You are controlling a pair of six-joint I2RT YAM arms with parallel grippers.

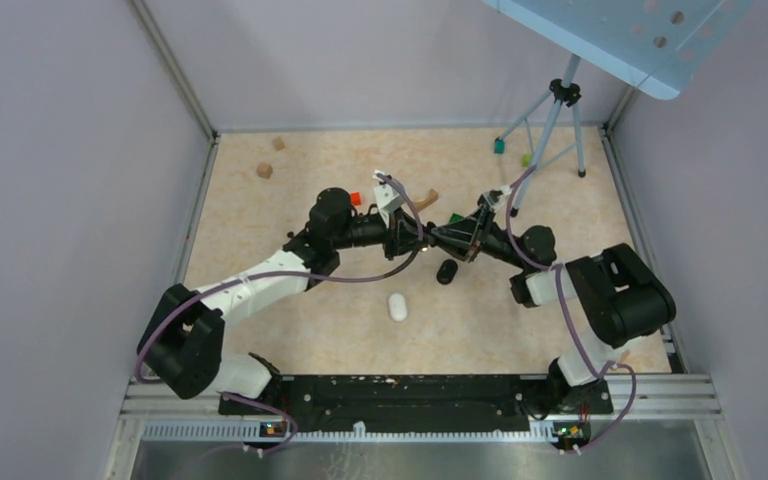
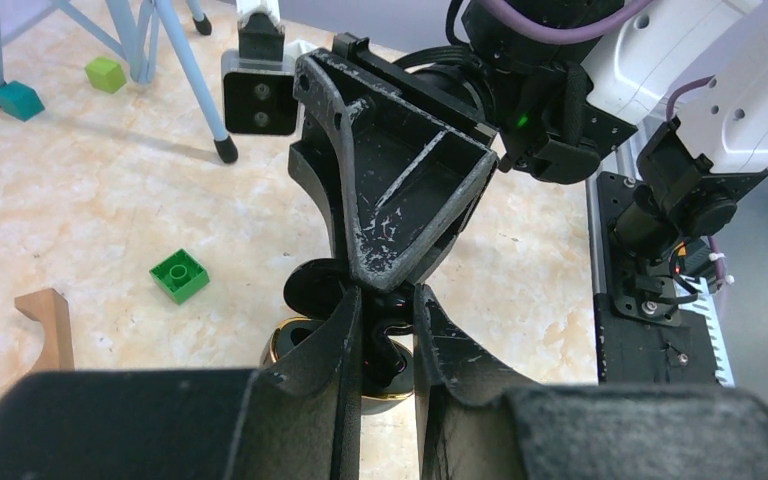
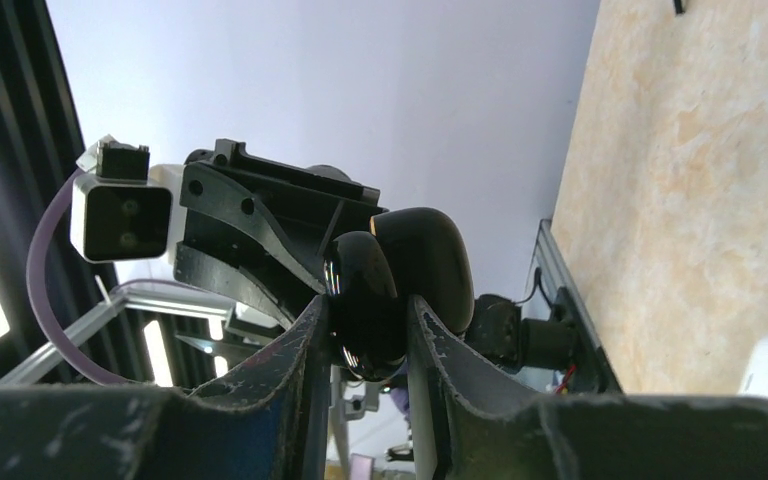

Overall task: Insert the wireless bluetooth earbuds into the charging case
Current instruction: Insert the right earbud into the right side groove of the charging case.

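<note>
Hanging in the air over the middle of the surface [image 1: 290,340], the black charging case [image 3: 365,285] is gripped where the two arms meet. Its glossy rounded half is clamped in the right pincer [image 3: 365,305], whose jaws are drawn to a narrow gap. The left pincer [image 2: 387,300] is likewise closed narrowly on a small glossy black piece [image 2: 385,345] set against the case's gold rim [image 2: 285,345]; whether that piece is an earbud cannot be told. A black oval object [image 1: 446,271] and a white oval object [image 1: 397,306] are laid on the surface nearer the arm bases, apart from each other.
</note>
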